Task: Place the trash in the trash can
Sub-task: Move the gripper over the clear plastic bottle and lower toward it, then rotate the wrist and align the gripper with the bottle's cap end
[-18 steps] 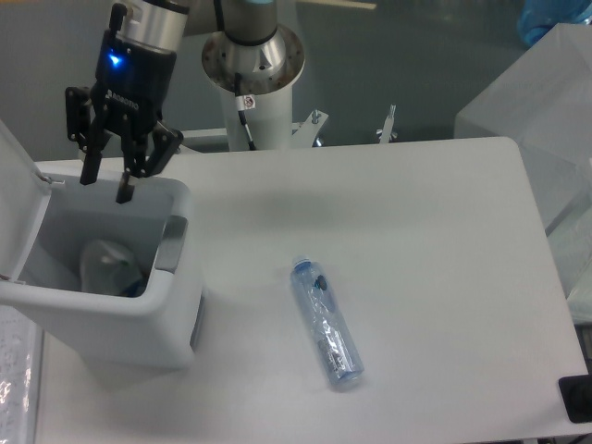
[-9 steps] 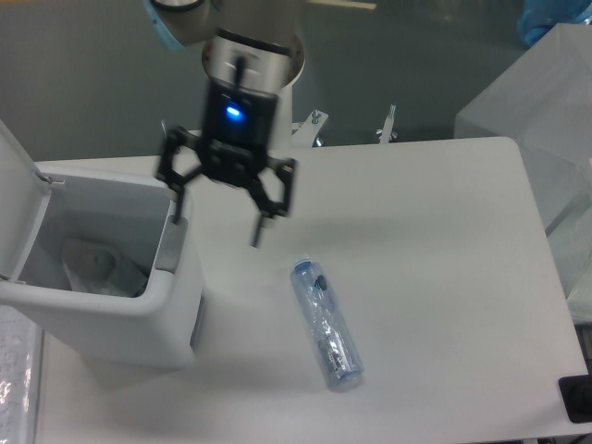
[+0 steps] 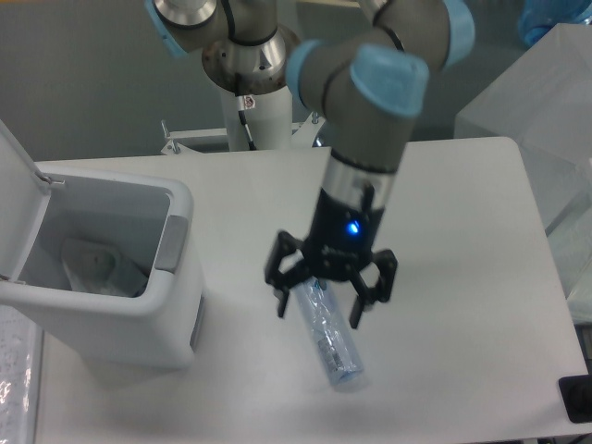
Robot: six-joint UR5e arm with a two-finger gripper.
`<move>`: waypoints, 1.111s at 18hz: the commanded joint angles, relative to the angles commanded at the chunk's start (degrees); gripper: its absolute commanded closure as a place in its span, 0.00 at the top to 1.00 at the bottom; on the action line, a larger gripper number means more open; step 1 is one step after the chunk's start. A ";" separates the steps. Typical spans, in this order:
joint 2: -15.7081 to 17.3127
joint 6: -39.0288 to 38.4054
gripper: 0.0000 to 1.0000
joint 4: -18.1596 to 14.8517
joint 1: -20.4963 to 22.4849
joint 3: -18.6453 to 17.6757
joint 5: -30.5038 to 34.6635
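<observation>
Lying flat under the tool [image 3: 319, 313], fingers spread apart: long clear blue-tinted bottle [image 3: 329, 340].

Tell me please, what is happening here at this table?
A robot arm is clearing trash into a white trash can whose lid stands open. A crumpled white wrapper already lies inside it. The claw is open and sits over the upper part of a clear plastic bottle lying on the table, one finger on each side. The bottle is not gripped or lifted yet.
</observation>
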 joint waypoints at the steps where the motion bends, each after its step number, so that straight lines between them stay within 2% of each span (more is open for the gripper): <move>1: -0.62 0.00 1.00 -1.14 0.00 0.62 0.71; 3: -2.20 0.00 1.00 -4.99 0.00 3.16 1.50; 8: -8.08 0.09 1.00 -18.79 -0.62 13.00 6.68; 12: -12.13 0.00 1.00 -25.13 -2.19 18.62 10.64; 16: -16.17 0.00 1.00 -33.65 -2.64 25.21 12.93; 20: -21.00 -1.84 1.00 -39.19 -3.95 31.63 16.26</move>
